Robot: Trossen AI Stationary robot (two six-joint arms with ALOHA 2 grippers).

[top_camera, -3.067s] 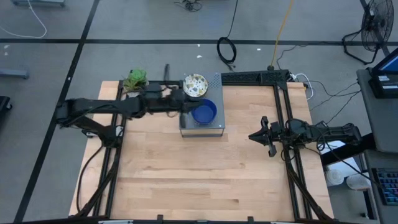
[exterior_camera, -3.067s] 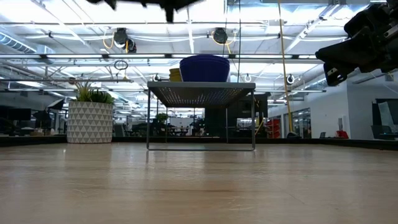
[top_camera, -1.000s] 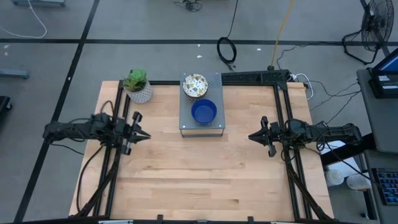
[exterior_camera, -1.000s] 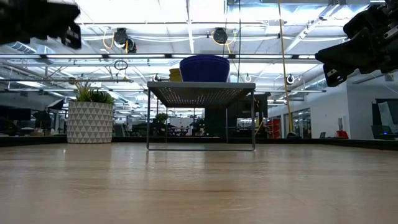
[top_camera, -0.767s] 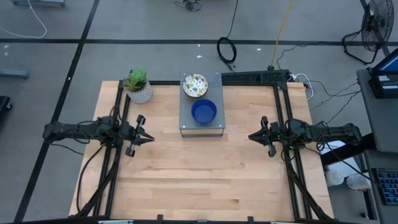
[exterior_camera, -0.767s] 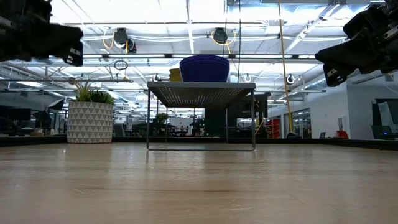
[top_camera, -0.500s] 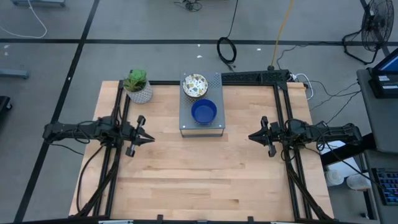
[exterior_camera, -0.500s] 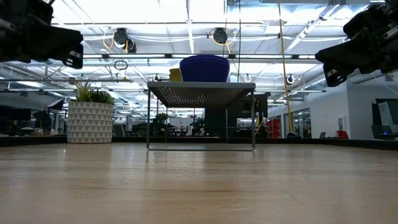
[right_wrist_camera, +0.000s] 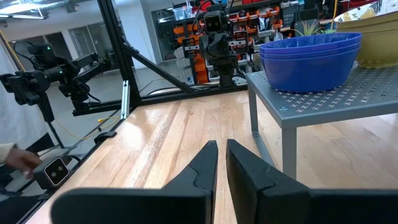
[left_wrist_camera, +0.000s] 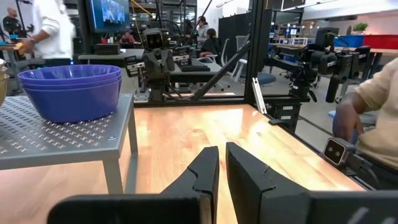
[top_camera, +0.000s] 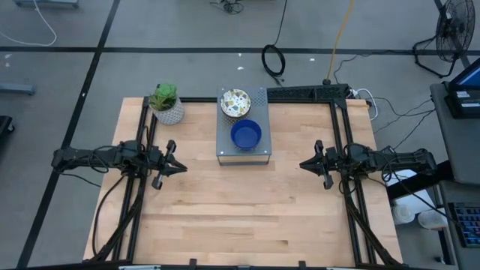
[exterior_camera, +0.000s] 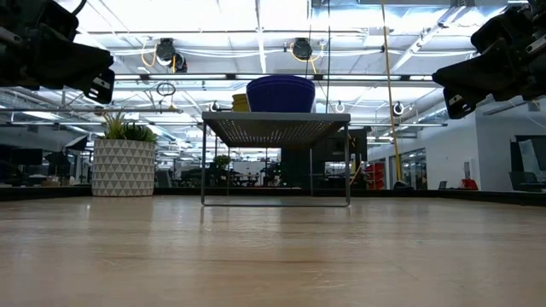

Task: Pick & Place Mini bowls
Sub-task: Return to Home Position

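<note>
The wooden table is lying bare across its middle, and the grey shelf is standing at its far edge. The two arms are hanging well apart from it, one at each side. On the shelf the blue bowls are sitting nested at the near end, the speckled bowls just behind. The left gripper and right gripper are pointing inward, fingers pressed nearly together, pinching nothing. I'm judging little at risk: only an arm swinging wide into the shelf would be toppling those stacks.
</note>
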